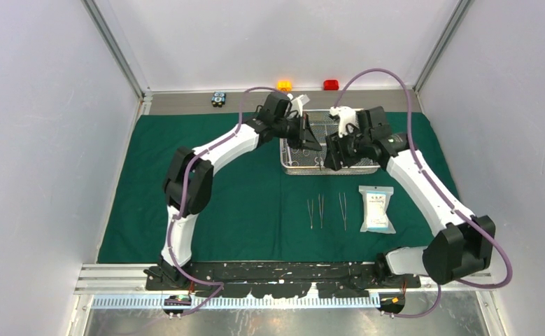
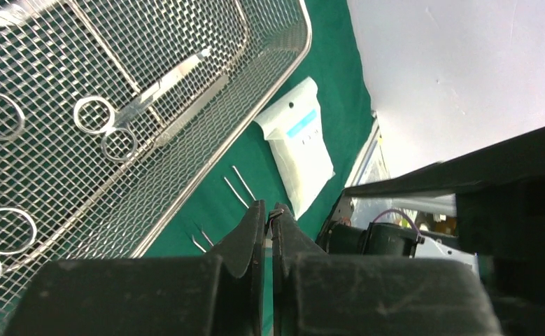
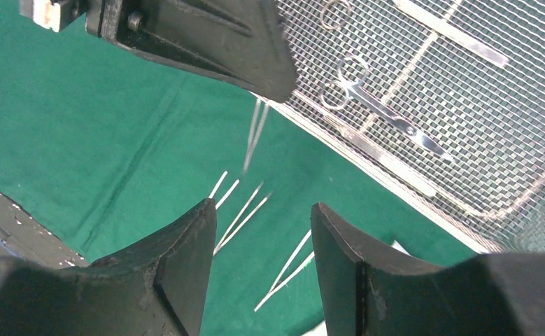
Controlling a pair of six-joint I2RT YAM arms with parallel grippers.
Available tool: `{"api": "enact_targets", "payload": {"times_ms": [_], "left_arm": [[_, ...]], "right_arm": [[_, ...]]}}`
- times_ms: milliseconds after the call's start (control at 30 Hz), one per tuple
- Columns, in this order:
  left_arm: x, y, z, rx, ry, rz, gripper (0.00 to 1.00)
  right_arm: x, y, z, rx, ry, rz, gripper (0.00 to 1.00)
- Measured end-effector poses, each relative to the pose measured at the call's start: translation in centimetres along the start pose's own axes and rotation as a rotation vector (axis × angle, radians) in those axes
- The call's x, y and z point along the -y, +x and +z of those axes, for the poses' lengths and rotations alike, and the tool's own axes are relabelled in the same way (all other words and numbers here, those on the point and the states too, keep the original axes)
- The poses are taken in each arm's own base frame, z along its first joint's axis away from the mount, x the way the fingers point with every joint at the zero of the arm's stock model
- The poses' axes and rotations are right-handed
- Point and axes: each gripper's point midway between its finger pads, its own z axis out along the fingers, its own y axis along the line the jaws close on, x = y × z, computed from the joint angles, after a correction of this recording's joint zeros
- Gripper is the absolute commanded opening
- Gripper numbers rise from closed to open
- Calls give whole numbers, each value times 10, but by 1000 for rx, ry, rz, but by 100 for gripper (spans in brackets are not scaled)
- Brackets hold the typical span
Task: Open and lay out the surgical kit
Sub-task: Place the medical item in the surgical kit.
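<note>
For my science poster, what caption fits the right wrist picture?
Open right claw hovers over green cloth while the left claw dangles tweezers by the mesh tray.

The dark green cloth wrap [image 1: 241,210] lies spread flat. The wire-mesh tray [image 1: 329,171] sits on its far half and contains scissors [image 2: 140,105]. Three tweezers [image 1: 321,210] lie parallel just in front of the tray, with the flat white-blue packet [image 1: 378,208] beside them. A fourth pair [image 3: 255,129] hangs tips-up at the tray's near rim, pinched in the left gripper [image 2: 269,213].
</note>
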Motion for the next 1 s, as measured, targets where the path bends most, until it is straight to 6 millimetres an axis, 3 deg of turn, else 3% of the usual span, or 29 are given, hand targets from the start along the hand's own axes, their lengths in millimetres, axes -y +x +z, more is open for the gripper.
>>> {"api": "enact_targets", "payload": {"times_ms": [233, 433, 567, 1000], "left_arm": [[4, 44, 27, -83, 118, 2, 0], [13, 95, 64, -181, 196, 0, 1], [11, 113, 80, -209, 226, -16, 3], [-4, 161, 91, -259, 217, 27, 1]], "right_arm": [[21, 2, -35, 39, 57, 40, 57], [27, 5, -43, 48, 66, 73, 57], [30, 10, -44, 46, 67, 89, 57], [33, 44, -38, -6, 47, 162, 56]]}}
